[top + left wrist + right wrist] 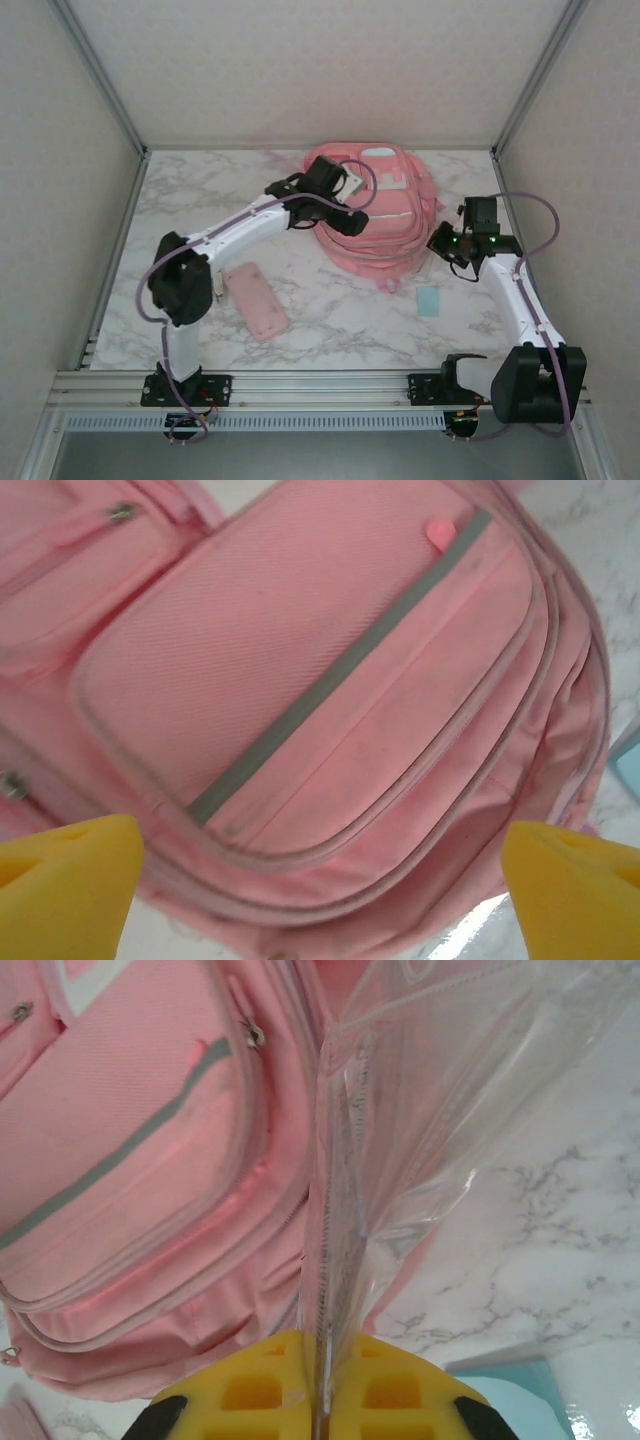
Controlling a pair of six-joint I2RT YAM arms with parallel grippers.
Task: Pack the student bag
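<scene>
The student bag (pixel 375 215), a big soft pink backpack, lies at the back middle of the marble table. My left gripper (pixel 350 218) hovers over its front; in the left wrist view its yellow fingertips (pixel 70 880) stand wide apart, open, with the grey-striped front pocket (pixel 330 680) beneath and nothing between them. My right gripper (pixel 447 243) is at the bag's right side. In the right wrist view it (pixel 325 1345) is shut on the zip edge of a clear plastic sheet (pixel 430 1110), which rises next to the pink bag (pixel 130 1160). Whether the sheet belongs to the bag I cannot tell.
A flat pink pencil case (pixel 257 300) lies on the table (pixel 200 200) near the left arm. A small teal item (pixel 428 300) rests in front of the bag, to the right. Pale walls and metal frame posts close in the table on three sides.
</scene>
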